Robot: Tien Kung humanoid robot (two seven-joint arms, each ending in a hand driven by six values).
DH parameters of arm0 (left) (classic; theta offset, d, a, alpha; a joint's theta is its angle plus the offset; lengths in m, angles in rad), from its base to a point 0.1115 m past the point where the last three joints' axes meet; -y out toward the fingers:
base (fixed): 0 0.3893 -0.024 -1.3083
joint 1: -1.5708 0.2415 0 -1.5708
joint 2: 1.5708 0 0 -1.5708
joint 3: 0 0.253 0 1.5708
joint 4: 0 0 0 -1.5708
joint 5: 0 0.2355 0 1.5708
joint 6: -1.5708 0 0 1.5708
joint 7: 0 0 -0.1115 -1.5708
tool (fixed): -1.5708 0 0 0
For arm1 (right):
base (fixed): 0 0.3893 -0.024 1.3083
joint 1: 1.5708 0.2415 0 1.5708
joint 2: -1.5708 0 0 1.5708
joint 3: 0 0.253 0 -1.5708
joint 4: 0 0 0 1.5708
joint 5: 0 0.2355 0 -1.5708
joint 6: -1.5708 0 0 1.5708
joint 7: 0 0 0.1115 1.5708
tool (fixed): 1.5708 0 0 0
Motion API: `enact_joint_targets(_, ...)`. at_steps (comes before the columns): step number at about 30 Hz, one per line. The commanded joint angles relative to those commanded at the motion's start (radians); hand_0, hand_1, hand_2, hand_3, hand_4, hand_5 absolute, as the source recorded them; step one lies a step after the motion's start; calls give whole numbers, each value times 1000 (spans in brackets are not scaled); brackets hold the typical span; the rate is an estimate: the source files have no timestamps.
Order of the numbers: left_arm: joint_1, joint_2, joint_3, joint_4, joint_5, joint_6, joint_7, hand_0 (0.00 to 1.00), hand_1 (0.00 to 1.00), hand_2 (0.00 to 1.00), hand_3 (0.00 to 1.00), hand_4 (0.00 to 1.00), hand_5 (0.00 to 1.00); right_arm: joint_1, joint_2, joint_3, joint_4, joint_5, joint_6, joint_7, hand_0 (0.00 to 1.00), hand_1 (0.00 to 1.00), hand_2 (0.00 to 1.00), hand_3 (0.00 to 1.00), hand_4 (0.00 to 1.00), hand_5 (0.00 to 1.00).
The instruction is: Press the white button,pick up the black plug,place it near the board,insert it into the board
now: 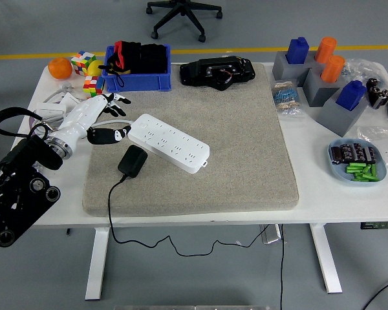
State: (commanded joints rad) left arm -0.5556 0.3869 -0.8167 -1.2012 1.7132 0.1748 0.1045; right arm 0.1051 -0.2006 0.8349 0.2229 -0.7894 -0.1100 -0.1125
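The left hand (107,116) hovers with fingers spread, holding nothing, beside the white board (169,143). The black plug (132,161) lies just beside the board; its trailing cord could snag when lifted.

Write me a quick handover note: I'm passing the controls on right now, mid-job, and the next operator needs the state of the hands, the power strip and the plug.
Left hand: open, fingers spread, holding nothing, at the left end of the white power strip; whether a fingertip touches it cannot be told.
Right hand: out of view.
Power strip lies diagonally on the grey mat. Black plug lies on the mat just in front of the strip's left end, cord trailing off the table's near edge.
Done: nothing that shows; whether the button has been pressed cannot be told.
Left: pick up the plug, bring it to the strip, insert it.
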Motion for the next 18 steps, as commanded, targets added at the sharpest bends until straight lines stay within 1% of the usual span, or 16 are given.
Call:
enact_joint_targets(1, -7, -1, 8, 4, 0, 0, 0, 391, 480, 404, 742, 521, 2, 0, 0, -1, 0, 1, 0, 0, 826, 657, 658, 640, 761, 502)
enact_joint_targets(2, -19, -4, 21, 14, -3, -1, 1, 357, 399, 293, 738, 470, 2, 1, 0, -1, 0, 1, 0, 0, 827, 657, 658, 640, 761, 502)
enact_joint_targets(5, -65, -20, 69, 51, -8, -3, 7, 357, 399, 293, 738, 470, 2, 3, -1, -5, 0, 5, 0, 0, 827, 657, 658, 640, 761, 502)
enact_joint_targets(7, -91, -35, 94, 82, -18, -4, 11, 357, 399, 293, 738, 470, 2, 4, -2, -8, -1, 7, 0, -1, 827, 657, 658, 640, 761, 502)
enact_joint_targets(8, -104, -43, 104, 101, -24, -6, 14, 204, 207, 155, 728, 231, 2, 5, -2, -10, -1, 8, 0, -1, 827, 656, 658, 640, 761, 502)
enact_joint_targets(9, -123, -58, 120, 131, -35, -9, 18, 204, 207, 155, 728, 231, 2, 6, -3, -13, -1, 9, 0, -1, 827, 656, 658, 640, 761, 502)
enact_joint_targets(11, -147, -76, 141, 172, -46, -10, 20, 204, 207, 155, 728, 231, 2, 8, -3, -17, 0, 11, 0, -1, 827, 656, 658, 640, 761, 502)
enact_joint_targets(12, -150, -78, 144, 180, -47, -11, 20, 204, 207, 155, 728, 231, 2, 8, -3, -18, 0, 11, 0, -1, 827, 656, 658, 640, 761, 502)
enact_joint_targets(13, -164, -88, 158, 202, -44, -12, 21, 204, 207, 155, 728, 231, 2, 8, -4, -21, 0, 12, 0, -1, 827, 656, 658, 640, 761, 502)
enact_joint_targets(14, -175, -96, 171, 225, -41, -12, 21, 78, 70, 83, 661, 92, 2, 8, -4, -23, 0, 13, 0, -1, 827, 656, 658, 641, 761, 502)
enact_joint_targets(15, -181, -100, 179, 237, -40, -12, 20, 78, 70, 83, 661, 92, 2, 8, -4, -24, 0, 13, 1, -1, 827, 656, 658, 641, 761, 502)
enact_joint_targets(16, -197, -110, 199, 262, -31, -18, 25, 78, 70, 83, 661, 92, 2, 8, -5, -27, 0, 14, 0, -1, 827, 656, 658, 641, 761, 502)
enact_joint_targets(18, -218, -122, 226, 297, -11, -27, 30, 78, 70, 83, 661, 92, 2, 8, -7, -31, 0, 16, 0, -1, 827, 656, 658, 641, 761, 502)
